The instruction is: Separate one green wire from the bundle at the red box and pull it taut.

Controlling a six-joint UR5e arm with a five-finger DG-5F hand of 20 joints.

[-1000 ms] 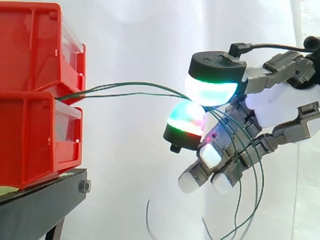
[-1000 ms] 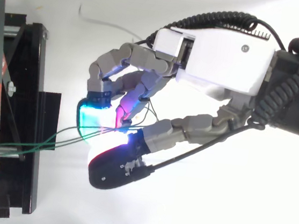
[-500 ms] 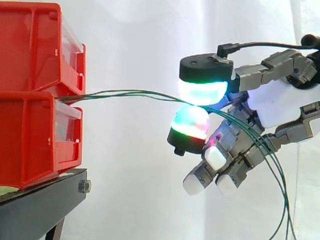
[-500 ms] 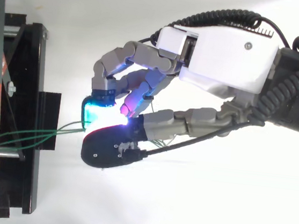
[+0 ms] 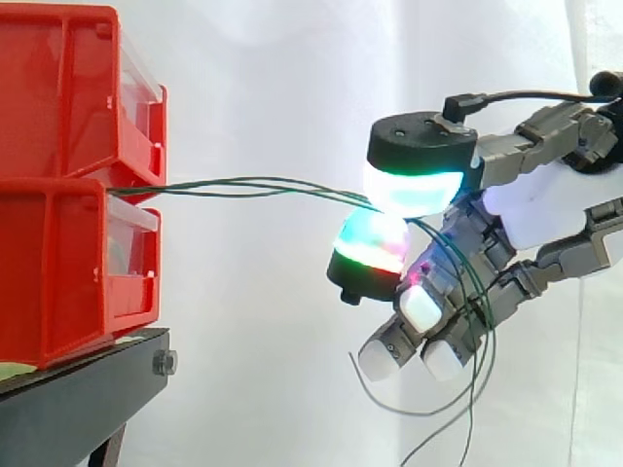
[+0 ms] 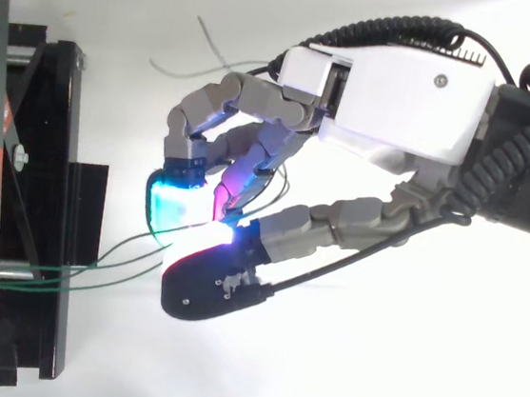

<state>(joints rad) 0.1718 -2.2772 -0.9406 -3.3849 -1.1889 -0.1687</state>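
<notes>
The fingers [image 5: 414, 190] are curling inward and pinching the green wires [image 5: 243, 185]. The big black-capped pad glowing cyan and green is pressing down from above, and a smaller pad glowing green and red is meeting it from below, with the strands passing between the two. The other fingers are bending down and to the left beneath the pinch, their white tips pointing toward the lower left. In the top view a cyan pad and a magenta-lit one are sitting close together beside the black-capped pad, and the wires [image 6: 94, 270] are reaching them from the left.

The hand [image 5: 545, 209] is coming in from the right of the side view, its white palm facing the bins.

More than one strand is running through the pinch; I cannot tell that a single one is standing apart from the rest. From the fingers the strands are stretching leftward in a shallow arc, not quite straight, to the gap between the two stacked red bins [image 5: 58, 272]. Behind the pinch the loose tails [image 5: 428, 413] are drooping past the bent fingers and curling below the hand.

The bins are sitting on a black bench [image 5: 78, 399] before a white curtain [image 5: 273, 78], well apart from the hand.
</notes>
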